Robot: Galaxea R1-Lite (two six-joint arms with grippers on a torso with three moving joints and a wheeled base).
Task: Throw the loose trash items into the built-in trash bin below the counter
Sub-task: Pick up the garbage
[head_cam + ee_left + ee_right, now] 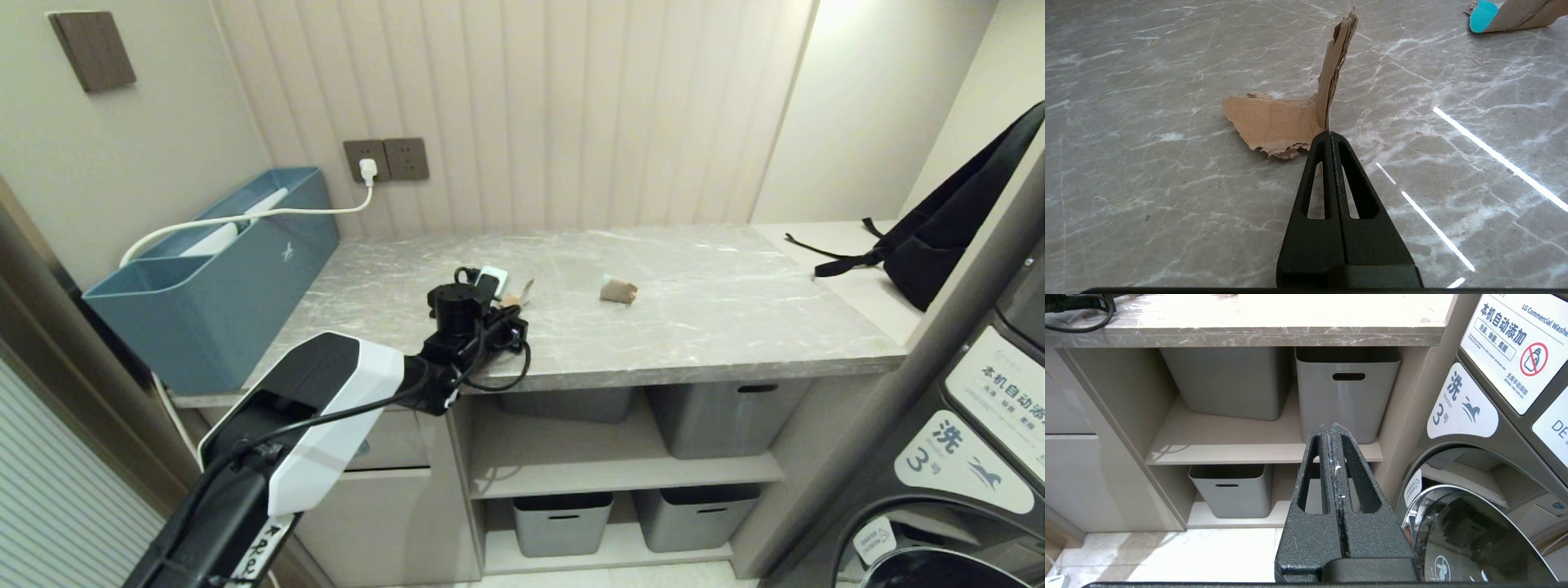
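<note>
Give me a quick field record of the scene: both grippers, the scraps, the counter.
left gripper: over the counter, shut, empty, just by the torn cardboard scrap
torn cardboard scrap: one flap flat on the stone, one flap upright
second scrap: brown with turquoise, lying loose further right on the counter
right gripper: shut, empty, parked low facing the grey tubs
counter: marble top, backpack at right end

Box (212, 286) left on counter (735, 318); backpack (939, 237) right.

Laundry room: commercial washing machine (971, 457), marble surface (694, 318), grey storage tubs (1347, 392) on shelves
</note>
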